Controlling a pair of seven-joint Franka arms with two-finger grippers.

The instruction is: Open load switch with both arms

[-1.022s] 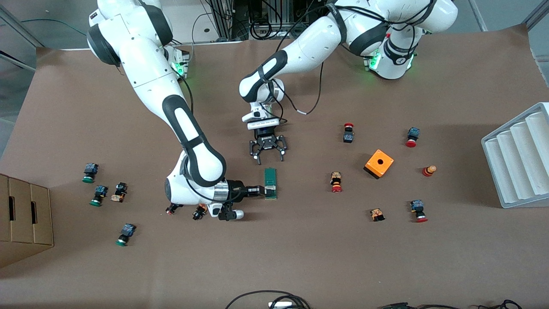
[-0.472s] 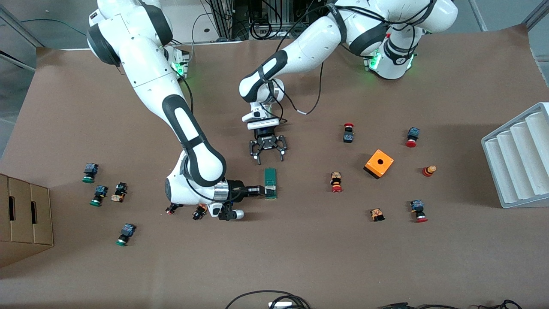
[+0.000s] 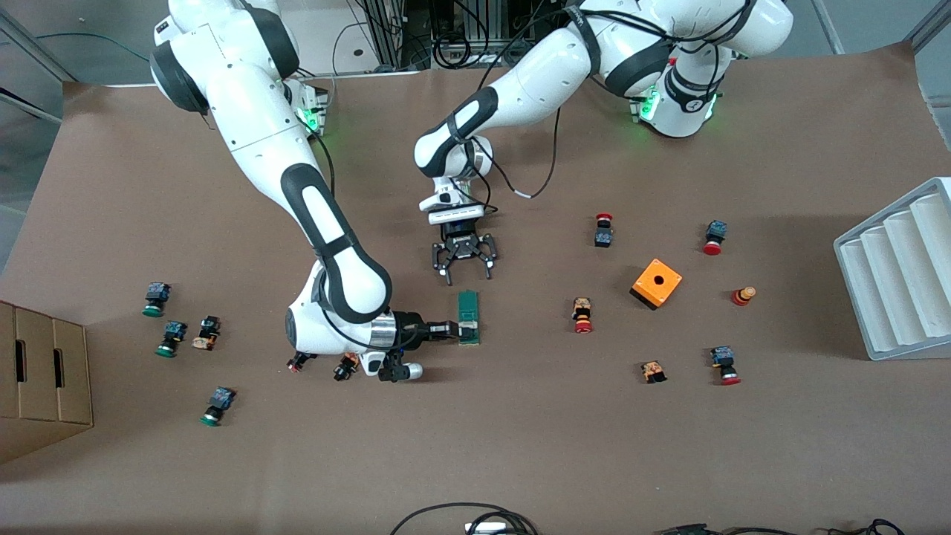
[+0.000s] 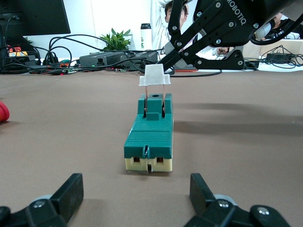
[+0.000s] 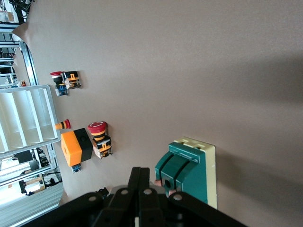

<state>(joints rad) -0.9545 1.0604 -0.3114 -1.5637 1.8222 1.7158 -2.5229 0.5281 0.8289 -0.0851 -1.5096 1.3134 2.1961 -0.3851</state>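
The load switch [image 3: 469,316] is a narrow green block on a cream base, lying mid-table. Its white handle [image 4: 155,78] stands raised on two metal blades. My right gripper [image 3: 454,328] is shut, low beside the switch, its tips against the white handle. In the right wrist view the closed fingers [image 5: 145,176] lie next to the green body [image 5: 188,174]. My left gripper [image 3: 466,272] is open just off the switch's end toward the robots' bases. In the left wrist view its fingertips [image 4: 72,188] flank bare table in front of the switch [image 4: 149,137], touching nothing.
An orange box with a hole [image 3: 656,283] and several red push-buttons [image 3: 582,315] lie toward the left arm's end, with a white ribbed tray [image 3: 899,275]. Green push-buttons [image 3: 170,339] and a cardboard box [image 3: 41,371] lie toward the right arm's end. Two small buttons [image 3: 344,366] lie by the right wrist.
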